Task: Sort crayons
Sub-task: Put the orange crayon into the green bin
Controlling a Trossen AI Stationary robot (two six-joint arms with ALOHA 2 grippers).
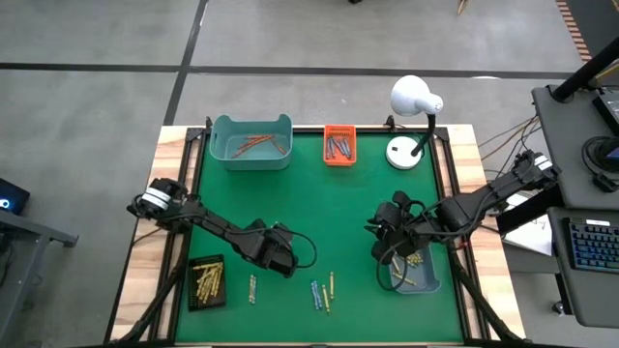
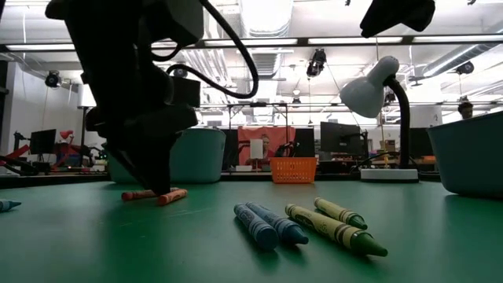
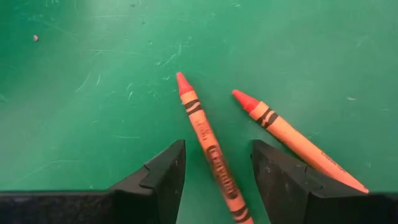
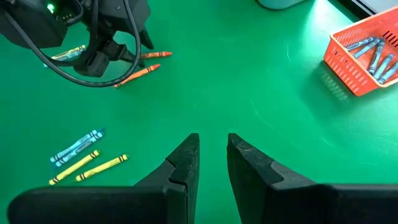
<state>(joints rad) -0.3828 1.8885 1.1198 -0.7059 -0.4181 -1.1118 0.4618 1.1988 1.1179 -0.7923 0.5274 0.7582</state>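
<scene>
Two orange-red crayons (image 3: 208,146) (image 3: 292,137) lie flat on the green mat (image 1: 319,213), side by side. My left gripper (image 3: 217,162) is open and low over them. Its fingers stand on either side of one crayon without touching it, and the second crayon lies just outside one finger. The pair also shows in the low view (image 2: 157,195). Blue crayons (image 1: 315,295) and yellow-green crayons (image 1: 329,288) lie near the front edge, and two more crayons lie to their left. My right gripper (image 4: 211,155) is slightly open and empty, above the mat at the near right (image 1: 387,237).
A teal bin (image 1: 251,143) with orange-red crayons and an orange basket (image 1: 338,145) with blue-grey crayons stand at the far edge, beside a white lamp (image 1: 416,101). A black tray (image 1: 206,280) with yellow crayons stands near left. A blue-grey bin (image 1: 416,274) stands near right.
</scene>
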